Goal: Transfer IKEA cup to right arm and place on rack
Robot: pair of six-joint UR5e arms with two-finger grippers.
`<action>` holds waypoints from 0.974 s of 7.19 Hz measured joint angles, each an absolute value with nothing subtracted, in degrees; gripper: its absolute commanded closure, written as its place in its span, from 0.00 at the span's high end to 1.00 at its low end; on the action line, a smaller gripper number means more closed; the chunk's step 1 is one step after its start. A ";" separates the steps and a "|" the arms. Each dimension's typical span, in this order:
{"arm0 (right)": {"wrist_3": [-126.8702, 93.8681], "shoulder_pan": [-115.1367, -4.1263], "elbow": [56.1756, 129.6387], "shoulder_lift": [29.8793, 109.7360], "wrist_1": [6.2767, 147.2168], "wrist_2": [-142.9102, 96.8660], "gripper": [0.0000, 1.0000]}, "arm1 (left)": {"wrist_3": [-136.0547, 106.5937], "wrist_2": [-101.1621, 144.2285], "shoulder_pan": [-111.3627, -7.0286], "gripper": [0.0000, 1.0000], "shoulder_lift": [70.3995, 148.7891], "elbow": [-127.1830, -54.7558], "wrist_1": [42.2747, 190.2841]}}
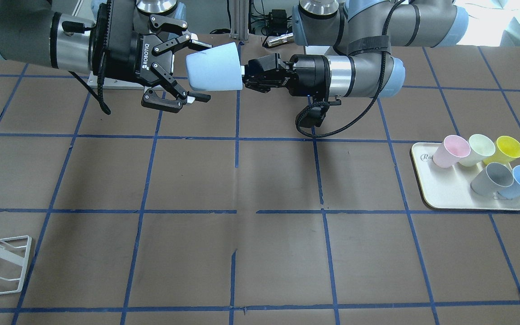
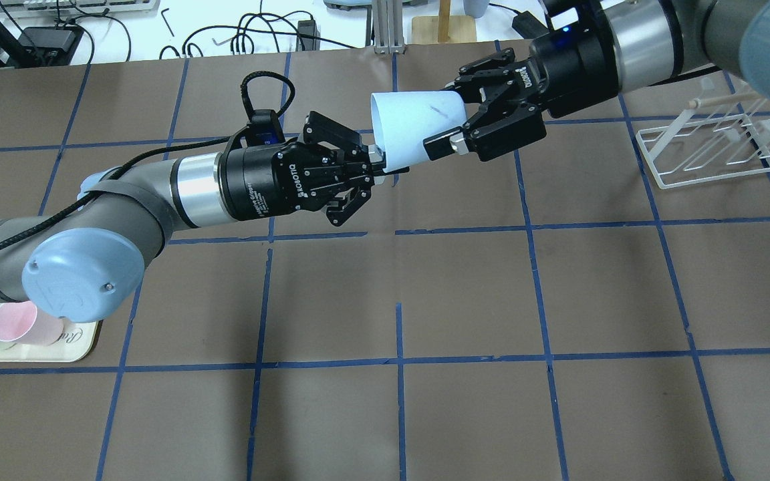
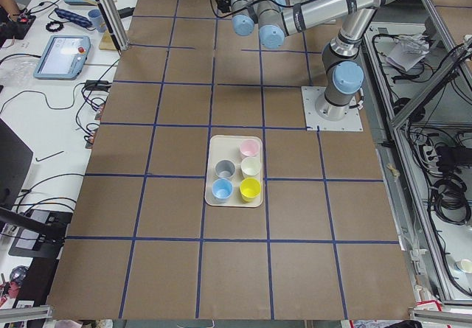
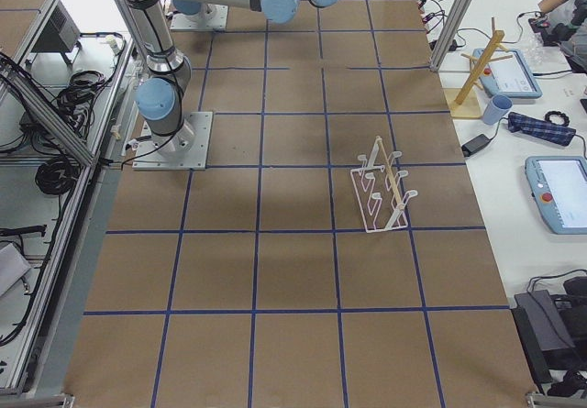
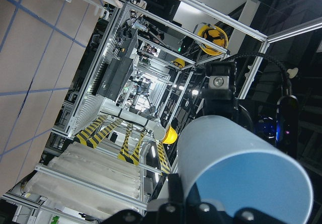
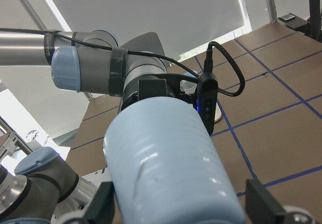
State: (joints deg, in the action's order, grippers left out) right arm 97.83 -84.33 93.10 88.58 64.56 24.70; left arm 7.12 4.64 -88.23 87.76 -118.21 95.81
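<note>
left gripper (image 2: pixel 377 167): closed down on the wide rim of the ikea cup (image 2: pixel 415 127), holding it on its side in the air above the middle of the table (image 2: pixel 465 300), narrow base pointing toward the right arm (image 2: pixel 659 33). right gripper (image 2: pixel 450 115): jaws spread wide, one to each side of the cup's base end, holding nothing. in the front-facing view a clear gap shows below the cup on the lower side; on the upper side contact cannot be told. judgement: the handover is in hand, at the point just before the receiving grasp. the next move calls for the right jaws to close squarely on the cup body before the left jaws let go, then a carry to the rack (image 2: pixel 706 143), which stands on the right side of the table, well apart. the right wrist view shows the cup body sitting between its two jaws, which the overhead view does not settle. the overhead view hides most of the tray (image 1: pixel 445 198) behind the left arm (image 2: pixel 124 200); the front-facing view shows it whole, on the left side, with five other cups (image 1: pixel 492 178).
</note>
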 measured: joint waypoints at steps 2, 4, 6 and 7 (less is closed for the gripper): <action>97.78 -84.29 93.15 88.58 64.32 24.76 0.39 | 7.14 4.57 -88.24 0.00 87.74 -118.22 95.80; 97.74 -84.28 93.21 88.57 64.24 24.80 0.32 | 7.20 4.57 -88.19 0.99 87.72 -118.21 95.80; 97.70 -84.29 93.28 88.52 64.15 24.90 0.26 | 7.11 4.45 -88.12 1.00 87.55 -118.26 95.20; 97.71 -84.29 93.27 88.53 64.11 25.01 0.25 | 7.02 4.39 -88.01 1.00 87.53 -118.26 95.05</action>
State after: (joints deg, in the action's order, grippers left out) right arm 97.71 -84.29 93.27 88.53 64.11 25.01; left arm 7.02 4.39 -88.01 87.53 -118.26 95.05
